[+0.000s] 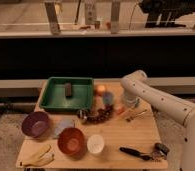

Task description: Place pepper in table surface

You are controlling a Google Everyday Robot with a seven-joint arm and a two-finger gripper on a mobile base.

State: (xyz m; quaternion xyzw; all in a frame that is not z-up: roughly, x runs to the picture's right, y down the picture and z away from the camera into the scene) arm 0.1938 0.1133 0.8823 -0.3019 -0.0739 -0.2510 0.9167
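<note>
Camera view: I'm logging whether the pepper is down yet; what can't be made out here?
The gripper, low over the table surface's far right part: contact with the pepper is blurred.
Pepper: a small red-orange patch; resting or lifted, too small to tell.
The dark block in the green tray: too blurred to identify.
The arm's base: cut off by the right edge.

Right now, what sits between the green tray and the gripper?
Camera view: the orange fruit and a bluish cup lie between green tray and gripper, which hangs low beside the pepper.
</note>
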